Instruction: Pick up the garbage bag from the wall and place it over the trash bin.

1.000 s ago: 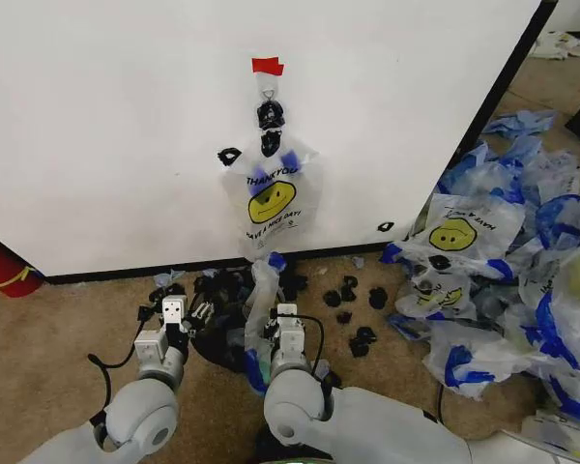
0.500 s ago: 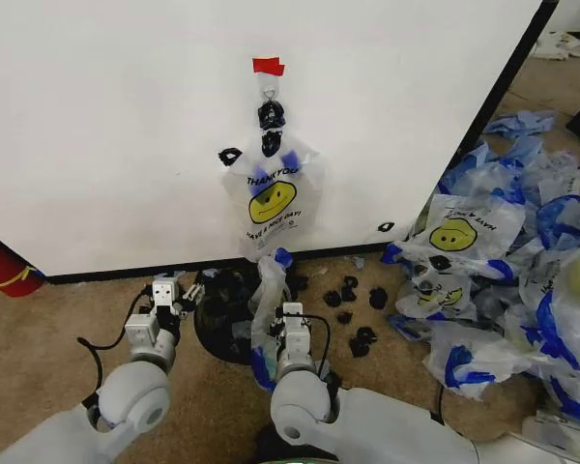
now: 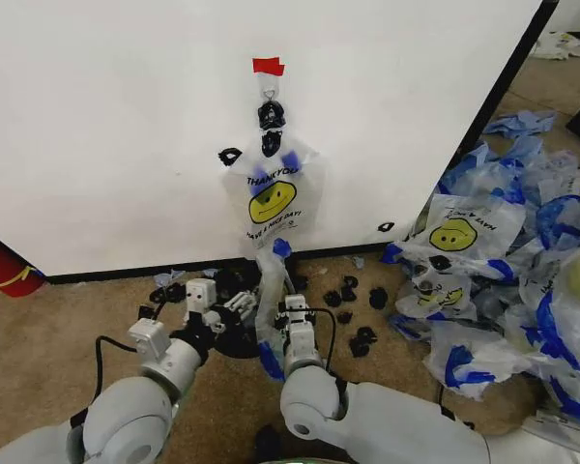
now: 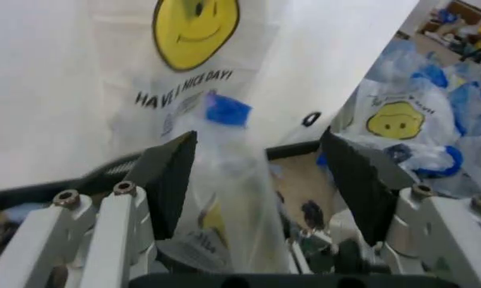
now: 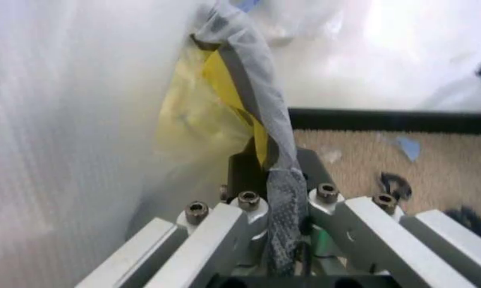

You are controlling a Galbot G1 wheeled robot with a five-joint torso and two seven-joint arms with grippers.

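White wall, upper frame: red tape strip, smiley bag on hook. Lower centre: right gripper pinching upright garbage bag; left gripper beside it, over trash bin. Right: bag pile. Carpet.

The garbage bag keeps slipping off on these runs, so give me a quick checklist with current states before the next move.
1. Right gripper shut on the garbage bag: ok.
2. Left gripper open, fingers just short of the bag: ok.
3. Left gripper gripping the bag: not ok.
4. Bag spread over the trash bin: not ok, it hangs bunched.
5. Bin rim unobstructed: cannot tell.
6. Spare bag on the wall undisturbed: ok.
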